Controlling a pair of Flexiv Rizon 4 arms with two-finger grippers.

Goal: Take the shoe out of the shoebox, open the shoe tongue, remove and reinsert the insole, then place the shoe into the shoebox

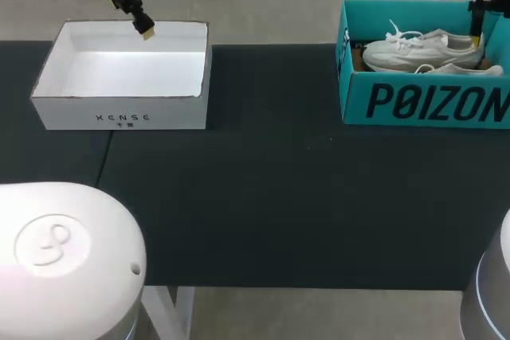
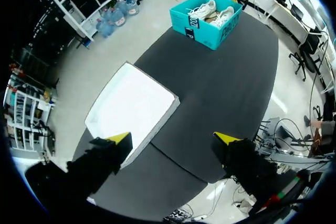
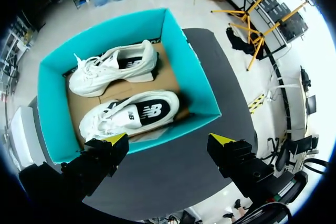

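Observation:
The teal shoebox (image 1: 422, 103) stands open at the table's far right, with two white sneakers in it. In the right wrist view one shoe (image 3: 113, 69) lies on its side at the far end of the shoebox (image 3: 195, 80), and the other shoe (image 3: 131, 114) sits nearer, its dark insole showing. My right gripper (image 3: 168, 141) hangs open above the box's near wall, holding nothing. My right arm (image 1: 488, 7) shows at the head view's right edge over the box. My left gripper (image 2: 173, 140) is open and empty, high over the white box (image 2: 131, 103); one of its fingertips (image 1: 147, 31) shows there.
An empty open white box (image 1: 119, 113) sits at the far left of the black table (image 1: 263, 197). From the left wrist view the teal shoebox (image 2: 202, 29) lies far ahead across the tabletop. Two rounded robot bases fill the near corners.

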